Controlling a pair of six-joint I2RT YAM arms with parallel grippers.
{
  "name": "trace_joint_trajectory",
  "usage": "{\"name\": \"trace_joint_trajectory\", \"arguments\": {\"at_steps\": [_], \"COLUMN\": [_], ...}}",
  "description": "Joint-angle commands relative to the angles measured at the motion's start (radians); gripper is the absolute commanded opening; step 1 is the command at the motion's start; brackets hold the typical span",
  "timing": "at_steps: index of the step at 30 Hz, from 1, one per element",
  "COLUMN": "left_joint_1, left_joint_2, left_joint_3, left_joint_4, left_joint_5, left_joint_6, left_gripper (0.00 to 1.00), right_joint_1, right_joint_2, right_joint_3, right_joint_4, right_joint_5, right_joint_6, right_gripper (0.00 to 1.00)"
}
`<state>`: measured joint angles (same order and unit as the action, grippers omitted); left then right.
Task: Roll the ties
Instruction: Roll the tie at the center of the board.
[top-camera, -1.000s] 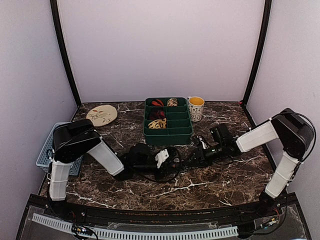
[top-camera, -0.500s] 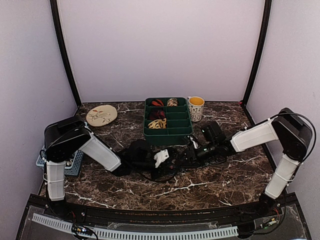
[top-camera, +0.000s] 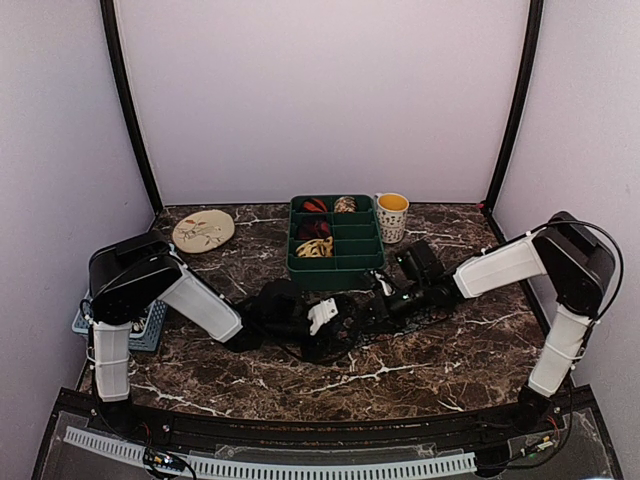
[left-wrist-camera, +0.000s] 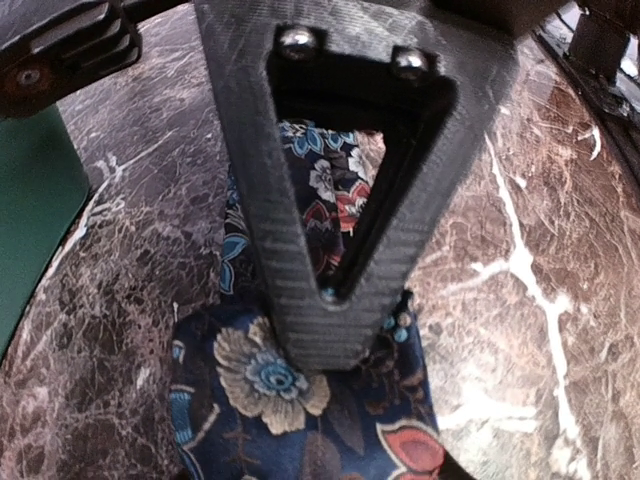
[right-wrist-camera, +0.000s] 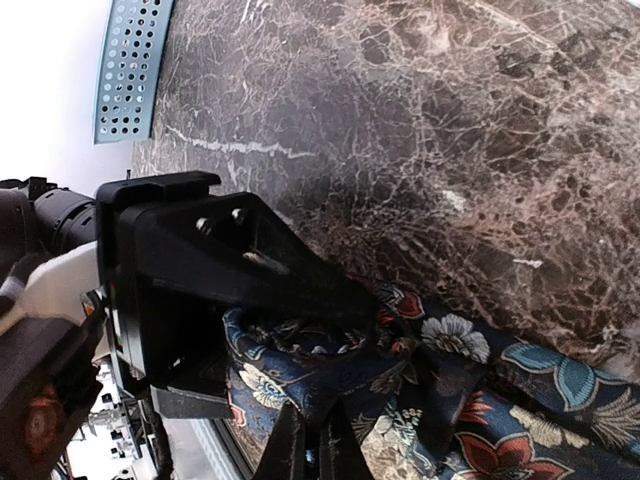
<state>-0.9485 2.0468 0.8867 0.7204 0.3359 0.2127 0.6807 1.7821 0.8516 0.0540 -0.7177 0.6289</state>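
Ties that are finished sit as small coils (top-camera: 314, 228) in the green tray (top-camera: 336, 276) at the back of the table (top-camera: 450, 360). One dark blue tie (left-wrist-camera: 300, 400) with a flower pattern lies in front of the tray, between the two arms, and we judge that it is being rolled now.

The left gripper (top-camera: 335, 318) lies low over the tie. In its wrist view one finger (left-wrist-camera: 330, 340) presses on the cloth, and a curled fold seems clamped under it. The right gripper (right-wrist-camera: 312, 405) comes from the other side. Its fingers meet at the tips on a fold of the same tie, just beside the left gripper. The free length runs away toward the right.

We think the coil is only begun. The next move calls for turning the held end while the other gripper keeps the cloth flat and a little tight, so the layers do not slip sideways.
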Motion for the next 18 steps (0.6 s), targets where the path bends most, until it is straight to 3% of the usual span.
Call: {"name": "trace_joint_trajectory", "arguments": {"at_steps": [1,8,18], "left_joint_1": [0.022,0.002,-0.039], "left_joint_2": [-0.040,-0.020,0.125], "left_joint_3": [-0.055,-0.165,-0.068], "left_joint_4": [0.009,0.351,0.504], "left_joint_5": [-0.021,-0.048,-0.088], "left_joint_6": [-0.064,-0.202,-0.172], "left_gripper": [0.56,0.80,0.82], "right_joint_1": [-0.014,-0.086,-0.124], "right_joint_2": [0.037,0.080,0.116], "right_joint_3": [-0.043,-0.117,-0.135], "right_joint_4": [-0.016,0.010,0.007], "right_joint_5": [0.053,0.049,0.051], "right_joint_6": [-0.026,-0.059,-0.089], "right_gripper": [0.00,0.00,0.00]}}
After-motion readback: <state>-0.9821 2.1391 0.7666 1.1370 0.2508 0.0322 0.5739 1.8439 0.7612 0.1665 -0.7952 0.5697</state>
